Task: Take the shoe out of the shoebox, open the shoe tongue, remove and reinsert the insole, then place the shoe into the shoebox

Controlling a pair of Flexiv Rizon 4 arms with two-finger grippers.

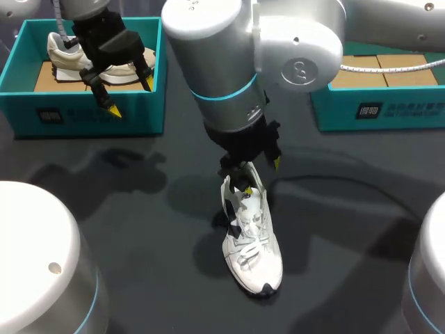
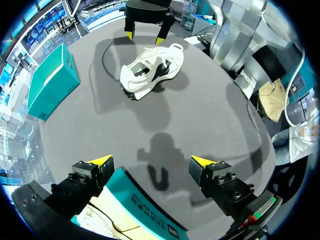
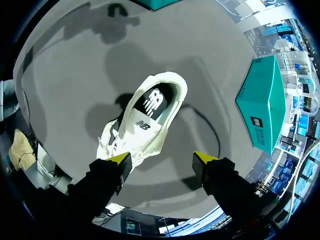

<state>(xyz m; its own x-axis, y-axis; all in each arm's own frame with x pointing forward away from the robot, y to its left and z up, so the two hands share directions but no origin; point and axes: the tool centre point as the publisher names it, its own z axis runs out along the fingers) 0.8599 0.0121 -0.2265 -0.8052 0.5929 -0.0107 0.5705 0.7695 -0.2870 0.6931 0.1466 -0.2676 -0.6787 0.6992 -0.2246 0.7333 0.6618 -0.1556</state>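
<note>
A white sneaker (image 1: 252,240) stands upright on the dark table, toe toward the front edge; a black insole (image 3: 156,102) shows inside its opening. My right gripper (image 1: 262,175) hangs just above the shoe's heel, open, holding nothing. Seen from the right wrist, the shoe (image 3: 142,125) lies ahead of that gripper (image 3: 162,158), with one yellow tip by its side. My left gripper (image 1: 130,97) is open and empty over the front wall of the left teal shoebox (image 1: 90,115), which holds a cream sneaker (image 1: 69,56). The left wrist view shows the white shoe (image 2: 150,70) far ahead of its gripper (image 2: 151,161).
A second teal shoebox (image 1: 379,111) with a brown cardboard bottom stands at the back right. The left box's rim (image 2: 145,207) lies right under the left fingers. Dark table surface surrounds the white shoe.
</note>
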